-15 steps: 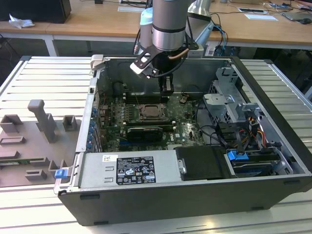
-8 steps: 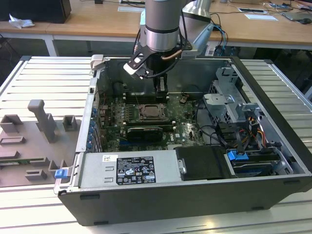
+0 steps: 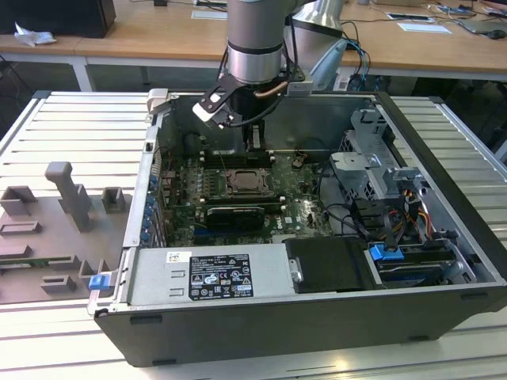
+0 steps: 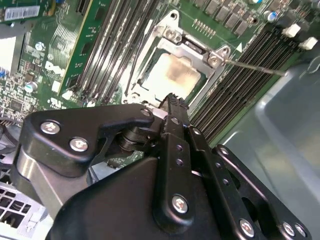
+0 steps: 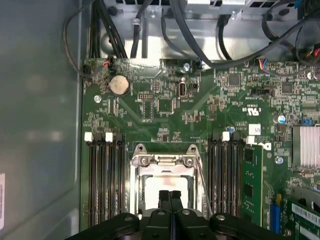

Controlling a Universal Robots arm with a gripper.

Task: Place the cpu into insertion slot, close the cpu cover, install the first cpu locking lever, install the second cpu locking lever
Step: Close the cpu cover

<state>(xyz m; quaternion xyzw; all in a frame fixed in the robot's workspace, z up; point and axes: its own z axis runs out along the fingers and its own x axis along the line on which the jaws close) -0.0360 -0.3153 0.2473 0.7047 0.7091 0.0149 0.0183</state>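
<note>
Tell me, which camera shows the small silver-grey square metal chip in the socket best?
The second wrist view: the small silver-grey square cpu sits close and bright, framed by the silvery metal cpu cover. In the first wrist view the shut black gripper hides part of the cpu. The exterior view shows it small, mid-board.

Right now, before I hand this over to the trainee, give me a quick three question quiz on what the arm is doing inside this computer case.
1. True or false: the cpu lies on the motherboard, framed by the cpu cover.
2. What is the tool directly over? A the round coin battery; B the cpu; C the drive cage.
3. Fill in: the memory slots stand on ___ sides of the cpu.
Key: 1 true; 2 B; 3 both.
</note>
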